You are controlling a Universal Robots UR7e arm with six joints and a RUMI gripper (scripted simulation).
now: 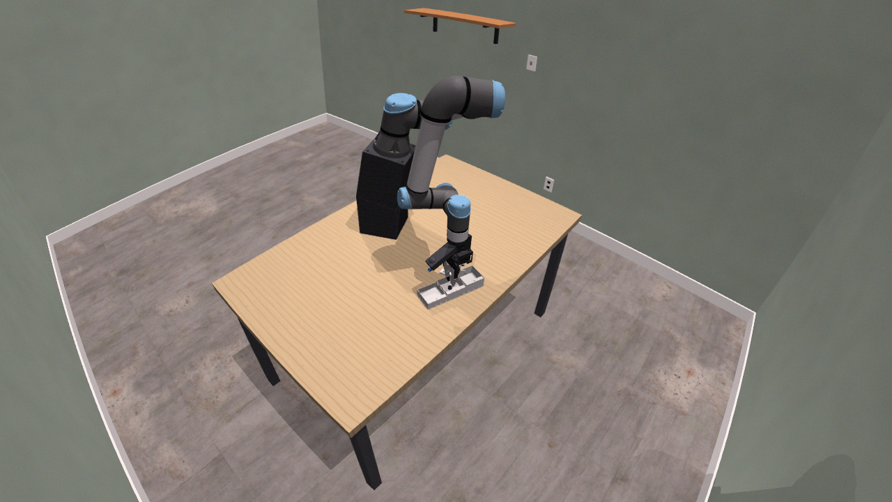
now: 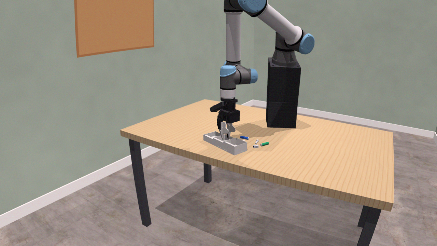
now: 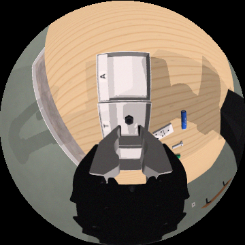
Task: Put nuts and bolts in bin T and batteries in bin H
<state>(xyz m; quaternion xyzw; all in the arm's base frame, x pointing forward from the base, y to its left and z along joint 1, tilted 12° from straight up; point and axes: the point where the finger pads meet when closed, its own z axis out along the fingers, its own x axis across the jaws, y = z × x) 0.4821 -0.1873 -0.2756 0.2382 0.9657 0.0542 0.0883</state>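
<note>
My gripper [image 1: 451, 282] [image 2: 225, 138] [image 3: 129, 126] points down low over the middle bin, marked T [image 3: 106, 116]. Its fingers are slightly parted with nothing between them. A black hex-headed piece [image 1: 449, 287] [image 3: 128, 120] is in bin T just beyond the fingertips. A blue battery [image 2: 244, 137] [image 3: 184, 120] and a green battery [image 2: 264, 143] [image 3: 177, 156] lie on the table beside the bins. A silver bolt [image 2: 256, 141] [image 3: 177, 145] and a small silver nut-like piece [image 2: 255, 146] lie near the green one. The bins stand upright; no H label is visible.
Bin A [image 3: 103, 90] adjoins bin T at one end. The third bin [image 2: 240, 148] adjoins its other end, partly hidden by the fingers in the wrist view. A white domino-like tile [image 3: 164, 131] lies beside bin T. The robot's black pedestal [image 1: 381, 193] [image 2: 281, 97] stands behind.
</note>
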